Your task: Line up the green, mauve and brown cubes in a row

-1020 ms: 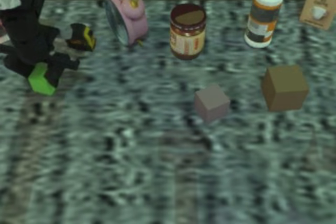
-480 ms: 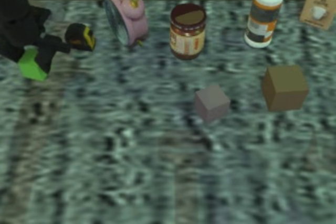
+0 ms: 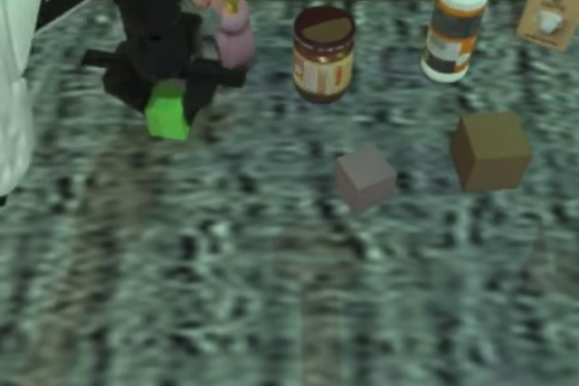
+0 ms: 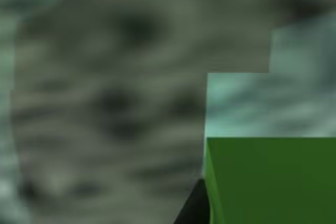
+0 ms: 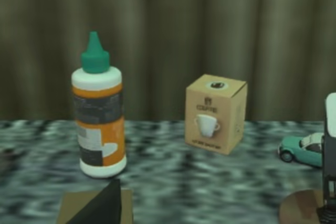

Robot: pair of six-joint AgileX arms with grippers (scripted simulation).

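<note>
My left gripper (image 3: 167, 104) is shut on the small lime green cube (image 3: 167, 117) and holds it above the table's back left, just in front of a pink clock. In the left wrist view the green cube (image 4: 273, 182) fills the corner beside one dark finger (image 4: 195, 205). The mauve cube (image 3: 365, 176) rests near the middle. The larger brown cube (image 3: 490, 151) sits to its right. My right gripper (image 5: 149, 219) is outside the top view; one dark fingertip (image 5: 105, 203) shows over the brown cube (image 5: 68, 205), and it looks open with nothing held.
Along the back stand a pink alarm clock (image 3: 226, 29), a brown jar (image 3: 323, 53), a glue bottle (image 3: 455, 29) and a tan carton (image 3: 550, 2). The right wrist view also shows a teal toy car (image 5: 302, 149).
My left gripper has carried the green cube from the table's far left edge rightwards, and it now hangs in front of the pink clock. The mauve and brown cubes have not moved.
</note>
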